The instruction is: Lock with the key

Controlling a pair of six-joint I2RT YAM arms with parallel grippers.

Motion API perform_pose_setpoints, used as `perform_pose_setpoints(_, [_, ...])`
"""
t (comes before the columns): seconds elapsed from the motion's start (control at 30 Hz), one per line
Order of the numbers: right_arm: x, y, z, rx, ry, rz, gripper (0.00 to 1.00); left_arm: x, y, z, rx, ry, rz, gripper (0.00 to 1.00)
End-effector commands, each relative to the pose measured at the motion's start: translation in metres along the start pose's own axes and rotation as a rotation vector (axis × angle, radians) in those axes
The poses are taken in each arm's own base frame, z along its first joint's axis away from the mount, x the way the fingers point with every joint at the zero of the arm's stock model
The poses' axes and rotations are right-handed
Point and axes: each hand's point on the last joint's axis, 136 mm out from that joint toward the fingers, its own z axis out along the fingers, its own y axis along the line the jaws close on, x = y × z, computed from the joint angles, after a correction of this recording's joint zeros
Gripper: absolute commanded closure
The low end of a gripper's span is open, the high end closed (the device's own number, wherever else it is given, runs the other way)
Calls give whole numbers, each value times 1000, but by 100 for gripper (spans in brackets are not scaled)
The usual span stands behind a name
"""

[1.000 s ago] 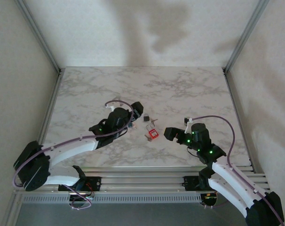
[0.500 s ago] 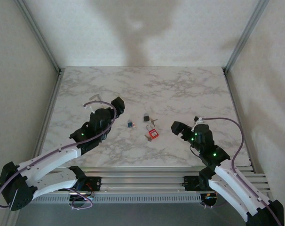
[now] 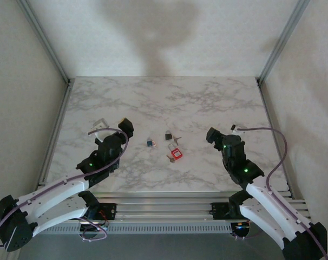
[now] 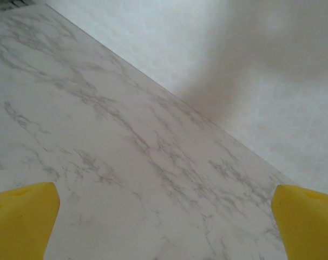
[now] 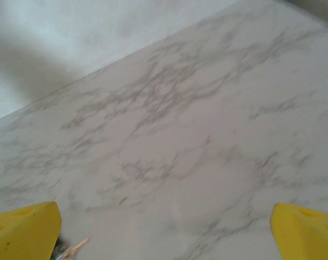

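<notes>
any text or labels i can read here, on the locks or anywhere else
No text can be read.
Red padlock: any label is too small to read.
Black padlock: too small to read.
Small blue item: too small to read.
Marble table: veining, no writing.

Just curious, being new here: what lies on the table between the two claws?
Top view shows a small blue item, a black lock and a red lock.
</notes>
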Motion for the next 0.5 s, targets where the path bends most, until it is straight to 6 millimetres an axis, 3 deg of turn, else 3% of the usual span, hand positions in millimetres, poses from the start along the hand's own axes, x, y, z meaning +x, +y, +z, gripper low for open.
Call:
perform_pose_setpoints(0.0, [-42, -15, 0, 136, -195, -102, 1, -23, 4, -1, -53, -73, 79, 0])
perform_pose_setpoints(0.1, [-45, -18, 8, 167, -235, -175, 1, -31, 4, 0, -64, -100, 156, 1])
perform_pose_setpoints(0.3, [-55, -22, 25, 209, -272, -259, 1, -41, 30, 16, -142, -126, 179, 1])
perform_pose_setpoints(0.47, [-50, -26, 46, 196, -234, -295, 1, -43, 45, 32, -191, -126, 183, 0])
